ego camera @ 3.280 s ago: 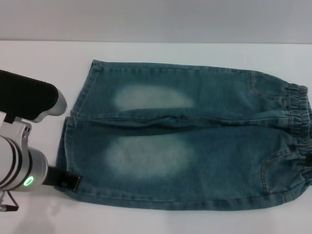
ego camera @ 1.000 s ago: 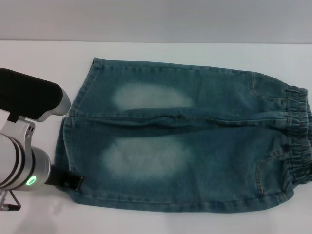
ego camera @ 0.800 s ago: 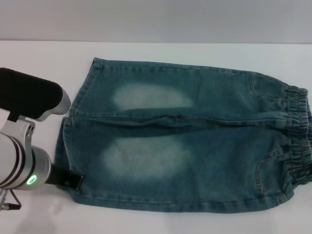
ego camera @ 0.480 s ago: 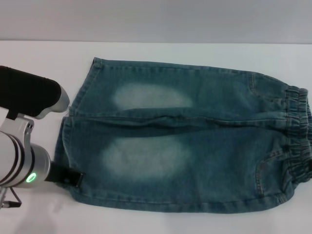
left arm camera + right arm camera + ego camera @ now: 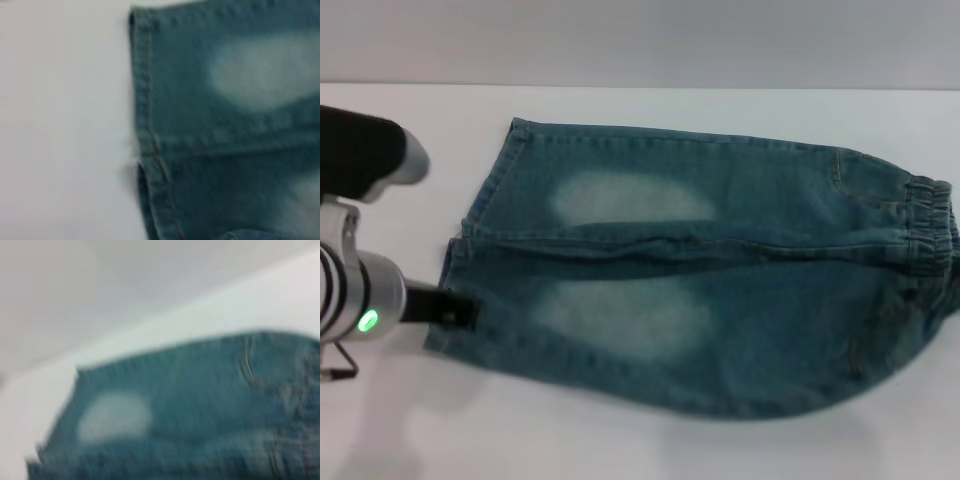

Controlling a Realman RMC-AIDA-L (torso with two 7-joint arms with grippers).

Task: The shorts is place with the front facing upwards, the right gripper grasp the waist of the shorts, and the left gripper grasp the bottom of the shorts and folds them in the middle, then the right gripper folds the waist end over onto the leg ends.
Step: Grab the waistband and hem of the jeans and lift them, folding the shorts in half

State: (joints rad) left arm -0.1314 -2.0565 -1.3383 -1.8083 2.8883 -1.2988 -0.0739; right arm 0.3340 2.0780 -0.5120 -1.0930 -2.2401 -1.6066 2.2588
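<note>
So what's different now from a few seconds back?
The shorts' near edge has lifted off the table: the near leg hem sits higher and the near waist corner has pulled up and inward. The left gripper, at that hem, has moved up and toward the robot's left with it. The right gripper isn't in the head view. The far leg and waistband lie as before.

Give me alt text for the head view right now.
Denim shorts lie on a white table, elastic waistband on the right, near long edge lifted. The left gripper meets the leg hems at left.
</note>
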